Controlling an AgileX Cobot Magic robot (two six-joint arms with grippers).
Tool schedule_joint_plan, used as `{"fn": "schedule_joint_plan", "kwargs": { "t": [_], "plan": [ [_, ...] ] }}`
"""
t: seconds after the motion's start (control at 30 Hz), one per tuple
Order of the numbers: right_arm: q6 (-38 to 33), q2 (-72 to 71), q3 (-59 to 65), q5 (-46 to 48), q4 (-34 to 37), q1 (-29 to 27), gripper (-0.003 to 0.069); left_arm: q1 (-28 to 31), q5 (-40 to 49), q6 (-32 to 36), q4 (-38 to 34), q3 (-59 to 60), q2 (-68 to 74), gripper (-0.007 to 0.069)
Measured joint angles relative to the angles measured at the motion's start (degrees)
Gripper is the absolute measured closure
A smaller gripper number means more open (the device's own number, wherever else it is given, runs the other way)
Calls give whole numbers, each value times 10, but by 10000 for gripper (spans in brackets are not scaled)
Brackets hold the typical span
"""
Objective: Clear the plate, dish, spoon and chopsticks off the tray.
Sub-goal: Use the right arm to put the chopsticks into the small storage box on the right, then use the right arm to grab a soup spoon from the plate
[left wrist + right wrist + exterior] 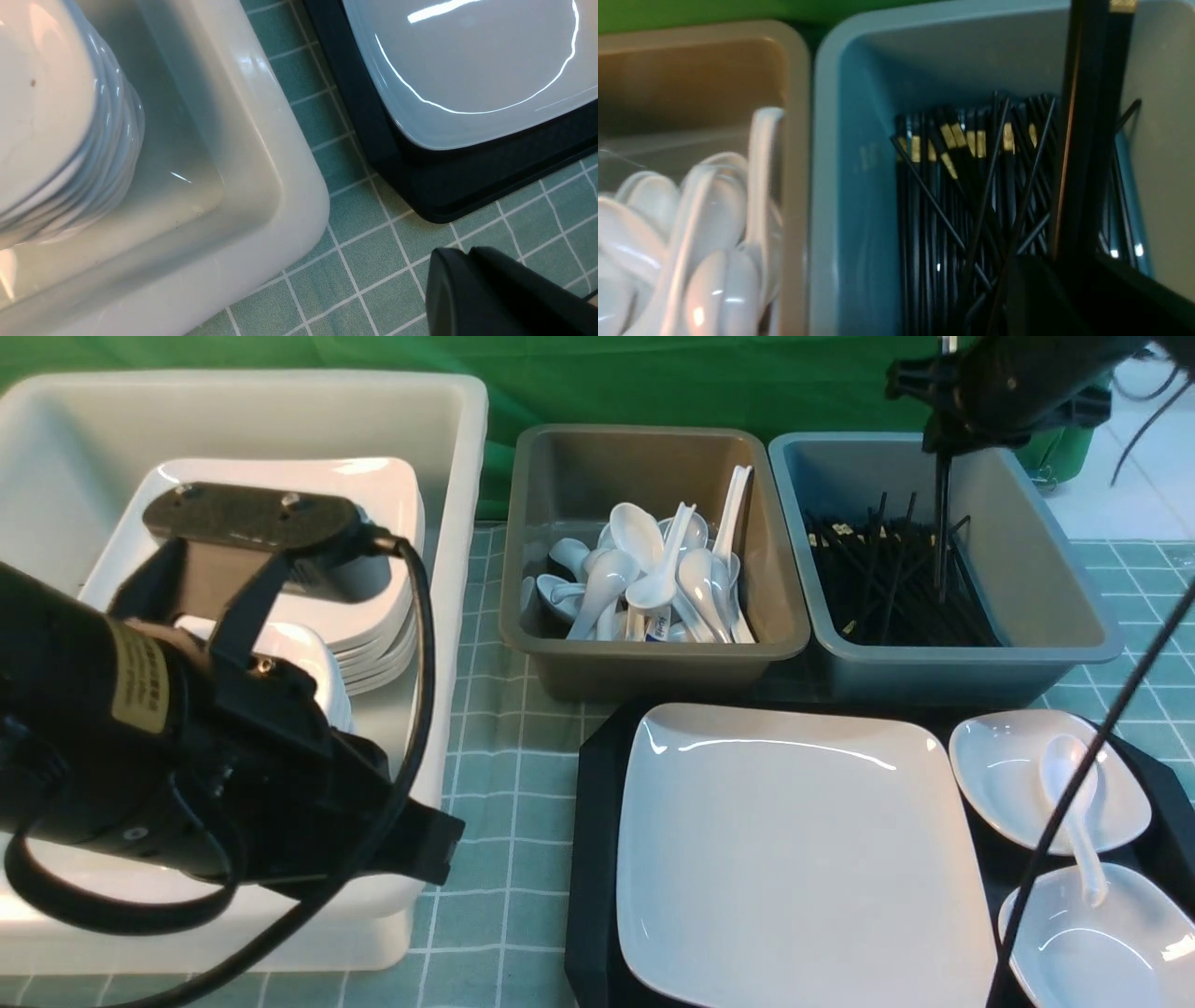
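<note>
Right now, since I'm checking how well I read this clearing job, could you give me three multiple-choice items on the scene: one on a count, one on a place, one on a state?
1. How many small dishes sit beside the plate on the tray?
A) one B) two C) three

2. The tray's spoon rests:
A) on the plate B) on bare tray C) across both small dishes

3. The chopsticks in the right claw are:
A) upright over the blue-grey tub B) flat on the tray C) lying on the plate

Answers:
1 B: two small dishes show to the right of the plate.
2 C: its bowl lies in one dish and its handle reaches the other.
3 A: they hang upright from the claw, tips down in the tub.
</note>
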Motion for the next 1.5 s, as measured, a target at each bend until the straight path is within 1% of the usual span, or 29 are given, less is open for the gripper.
{"fn": "schedule_joint_plan", "kwargs": {
  "t": [0.03,0.1,0.13,0.17,0.23,0.27,0.33,0.37,0.4,0.47,0.5,0.53,0.57,0.6,0.63,0.67,0.7,0.73,0.77,0.83,0.87,0.9,0.93,0.97,1.03,1.13,1.4,1.43,1.5],
  "plan": [
    [1,6,-2,2,0,-1,417,0,0,0,0,0,0,615],
    [-2,14,-2,14,-4,-1,250,0,-6,0,0,0,0,615],
    [-8,14,-3,25,-4,-2,184,0,-10,0,0,0,0,615],
    [-11,14,-3,28,-4,-2,172,0,-11,0,0,0,0,615],
    [-33,7,-9,76,-11,-2,94,0,-20,0,0,0,0,615],
    [-38,1,-14,100,-18,-2,96,0,-23,0,0,0,0,615],
    [-53,-16,-21,175,-38,-2,163,0,-30,0,1,0,0,615],
    [-65,-31,-17,207,-45,-2,243,0,-33,0,1,0,0,615],
    [-76,-56,0,214,-52,-3,372,0,-35,0,2,0,0,615],
    [-80,-106,49,214,-60,-3,532,0,-36,0,0,0,0,615],
    [-80,-137,79,214,-60,-3,578,0,-36,0,0,0,0,615],
    [-80,-164,112,214,-62,-3,600,0,-36,0,0,0,0,615],
    [-80,-177,140,213,-62,-3,608,0,-35,0,0,0,0,615],
    [-77,-227,208,213,-62,-3,619,0,-34,0,0,0,0,615],
    [-75,-239,239,212,-62,-3,618,0,-34,0,0,0,0,615],
    [-69,-276,311,206,-63,-3,606,0,-34,0,-2,0,0,615],
    [-54,-300,372,184,-63,-5,568,0,-34,0,-4,0,0,615],
    [-54,-303,382,183,-63,-6,568,0,-34,0,-5,0,0,615],
    [-43,-316,428,161,-62,-9,525,0,-34,0,-6,0,0,615],
    [-19,-324,522,92,-59,-23,341,0,-34,0,-8,0,0,615],
    [-19,-324,528,92,-59,-24,341,0,-34,0,-8,0,0,615],
    [-5,-318,560,56,-57,-35,235,0,-33,0,-10,0,0,615],
    [2,-308,577,38,-57,-45,177,0,-33,1,-11,0,0,615],
    [4,-302,582,24,-57,-49,148,0,-33,1,-11,0,0,615],
    [5,-287,587,0,-57,-54,132,0,-33,1,-11,0,0,615],
    [5,-272,587,-26,-50,-54,151,0,-33,1,-11,0,0,615],
    [6,-221,587,-43,-34,-54,260,0,-35,1,-11,2,0,615],
    [6,-217,587,-43,-33,-54,300,0,-35,1,-11,2,0,615],
    [5,-213,587,-44,-33,-54,415,0,-35,1,-11,2,0,615]
  ]
}}
